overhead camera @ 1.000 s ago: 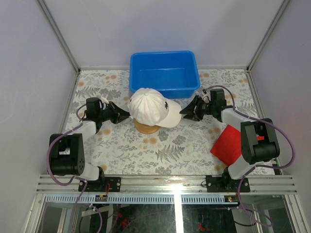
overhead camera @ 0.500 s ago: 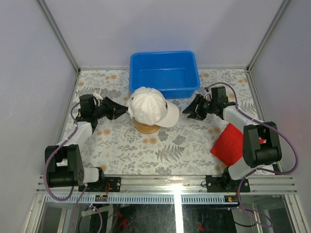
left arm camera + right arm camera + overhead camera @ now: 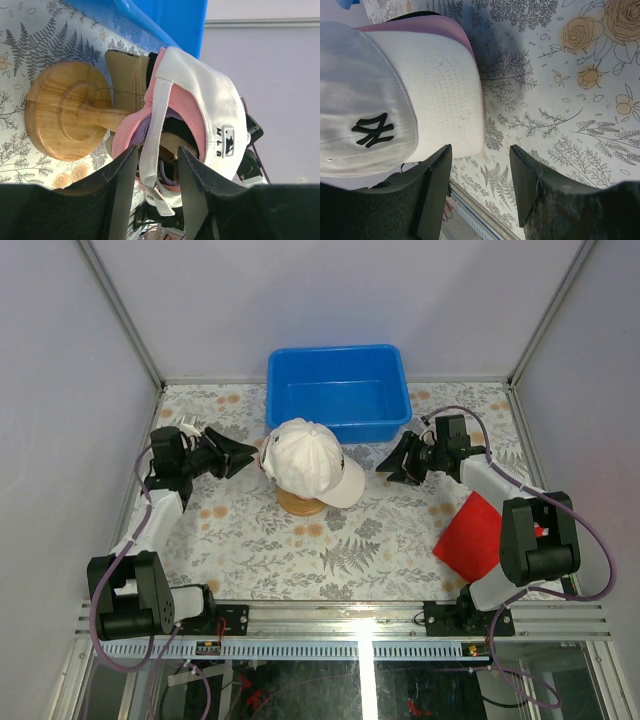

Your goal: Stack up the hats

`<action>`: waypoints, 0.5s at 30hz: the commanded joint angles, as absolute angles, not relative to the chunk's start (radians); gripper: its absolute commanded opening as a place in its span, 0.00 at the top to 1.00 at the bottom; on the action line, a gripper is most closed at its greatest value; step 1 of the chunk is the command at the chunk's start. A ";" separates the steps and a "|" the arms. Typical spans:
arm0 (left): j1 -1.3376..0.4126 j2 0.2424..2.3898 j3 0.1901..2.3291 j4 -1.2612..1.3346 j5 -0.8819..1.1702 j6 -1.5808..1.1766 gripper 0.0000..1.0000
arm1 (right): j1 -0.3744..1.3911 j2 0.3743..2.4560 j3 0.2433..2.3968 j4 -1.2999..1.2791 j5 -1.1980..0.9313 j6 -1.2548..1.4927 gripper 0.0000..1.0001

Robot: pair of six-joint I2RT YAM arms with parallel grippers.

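Note:
The hats sit as one stack on a wooden dome stand (image 3: 300, 503). The white cap (image 3: 303, 458) is on top, its brim pointing right. In the left wrist view the white cap (image 3: 210, 100) covers the pink cap (image 3: 182, 105), a lavender edge (image 3: 143, 131) and the tan cap (image 3: 125, 72), all over the stand (image 3: 60, 117). My left gripper (image 3: 243, 452) (image 3: 157, 150) is open at the back of the stack, with the white strap seen between its jaws. My right gripper (image 3: 392, 462) (image 3: 480, 148) is open, just right of the white brim (image 3: 437, 90); a pink brim edge (image 3: 445, 22) shows under it.
A blue bin (image 3: 335, 352) stands behind the stack, close to both grippers. A flat red cloth (image 3: 468, 537) lies at the right, beside the right arm. The tabletop has a floral cover, with walls on three sides.
My left gripper has pulled back to the left and away from the stack's back. My right gripper has backed off slightly to the right. The white cap has settled, its brim a little lower.

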State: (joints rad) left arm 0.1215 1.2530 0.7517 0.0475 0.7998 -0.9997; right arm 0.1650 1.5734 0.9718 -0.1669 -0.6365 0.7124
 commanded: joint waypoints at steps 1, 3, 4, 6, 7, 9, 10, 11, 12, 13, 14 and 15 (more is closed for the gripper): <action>0.145 1.230 0.766 -0.013 0.793 -0.970 0.62 | 0.160 1.529 1.018 -0.182 -0.629 0.690 0.43; 0.166 1.215 0.765 -0.036 0.788 -0.956 0.60 | 0.160 1.527 1.024 -0.190 -0.624 0.684 0.43; 0.180 1.208 0.770 -0.052 0.785 -0.941 0.58 | 0.161 1.525 1.028 -0.195 -0.622 0.680 0.43; 0.205 1.197 0.797 -0.104 0.776 -0.902 0.57 | 0.161 1.517 1.036 -0.207 -0.609 0.664 0.42; 0.215 1.190 0.819 -0.134 0.757 -0.874 0.56 | 0.160 1.512 1.043 -0.218 -0.596 0.653 0.42; 0.226 1.176 0.876 -0.216 0.692 -0.797 0.52 | 0.160 1.489 1.066 -0.257 -0.552 0.612 0.38; 0.227 1.171 0.904 -0.252 0.658 -0.763 0.49 | 0.160 1.474 1.077 -0.289 -0.522 0.588 0.31; 0.229 1.171 0.926 -0.277 0.633 -0.733 0.45 | 0.162 1.453 1.093 -0.315 -0.489 0.562 0.20; 0.231 1.176 0.945 -0.292 0.617 -0.713 0.28 | 0.162 1.432 1.104 -0.340 -0.449 0.540 0.01; 0.231 1.179 0.961 -0.300 0.602 -0.701 0.05 | 0.163 1.411 1.117 -0.369 -0.398 0.518 0.01; 0.233 1.182 0.972 -0.304 0.588 -0.691 0.00 | 0.163 1.386 1.125 -0.392 -0.349 0.501 0.01; 0.233 1.182 0.981 -0.303 0.568 -0.683 0.00 | 0.163 1.362 1.123 -0.407 -0.298 0.490 0.01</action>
